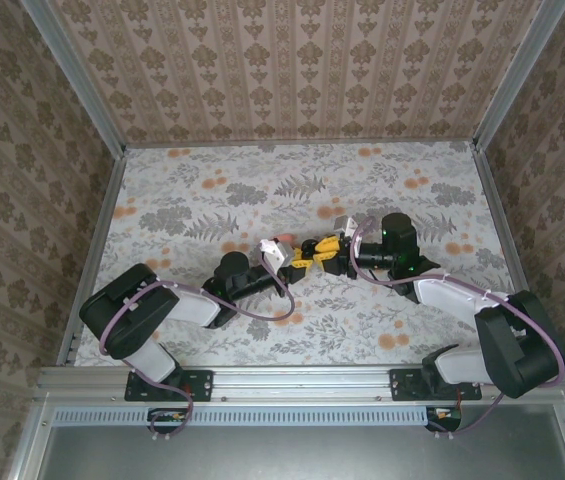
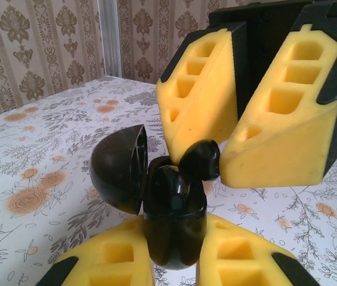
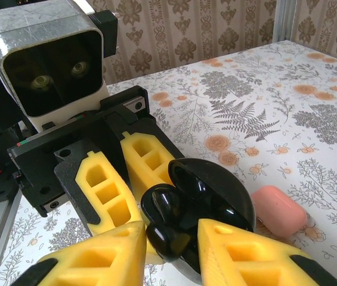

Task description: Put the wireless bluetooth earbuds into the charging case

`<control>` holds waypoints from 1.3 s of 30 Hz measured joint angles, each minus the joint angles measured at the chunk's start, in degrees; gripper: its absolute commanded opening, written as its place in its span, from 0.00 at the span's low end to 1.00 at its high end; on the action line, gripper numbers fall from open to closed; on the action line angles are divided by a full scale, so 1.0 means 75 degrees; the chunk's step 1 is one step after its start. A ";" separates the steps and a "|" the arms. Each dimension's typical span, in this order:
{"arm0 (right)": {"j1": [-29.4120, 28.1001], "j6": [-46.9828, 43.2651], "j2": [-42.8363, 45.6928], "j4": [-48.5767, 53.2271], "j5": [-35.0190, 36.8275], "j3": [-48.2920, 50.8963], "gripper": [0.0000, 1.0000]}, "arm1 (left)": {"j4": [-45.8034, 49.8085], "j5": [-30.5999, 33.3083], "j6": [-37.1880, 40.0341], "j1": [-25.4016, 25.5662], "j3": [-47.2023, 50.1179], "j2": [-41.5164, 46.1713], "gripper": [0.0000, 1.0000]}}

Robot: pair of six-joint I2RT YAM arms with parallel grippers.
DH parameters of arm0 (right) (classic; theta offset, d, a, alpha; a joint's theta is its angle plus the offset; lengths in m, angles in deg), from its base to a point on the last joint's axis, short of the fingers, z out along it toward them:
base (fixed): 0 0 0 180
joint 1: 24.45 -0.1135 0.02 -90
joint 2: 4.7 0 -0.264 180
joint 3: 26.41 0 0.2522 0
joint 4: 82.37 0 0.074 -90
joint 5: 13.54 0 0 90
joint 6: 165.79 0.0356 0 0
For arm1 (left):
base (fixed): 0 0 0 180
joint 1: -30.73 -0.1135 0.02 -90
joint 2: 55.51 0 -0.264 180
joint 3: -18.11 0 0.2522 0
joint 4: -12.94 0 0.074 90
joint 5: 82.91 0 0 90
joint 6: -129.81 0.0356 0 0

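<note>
Clamping the open black charging case (image 2: 174,202), the left gripper (image 2: 174,265) holds it before the right gripper (image 3: 171,244), which is open beside a black earbud (image 2: 199,159) at the case mouth. The earbud seems not yet seated; release is done.

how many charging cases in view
2. A black case, lid open, is held in the left gripper. A pink case, closed, lies on the table beside it. More may be hidden.
</note>
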 measured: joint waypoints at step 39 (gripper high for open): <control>-0.0012 0.4045 0.2428 0.4441 0.2075 -0.0860 0.50 | 0.0050 0.0356 0.0093 0.0006 0.0000 0.0353 0.13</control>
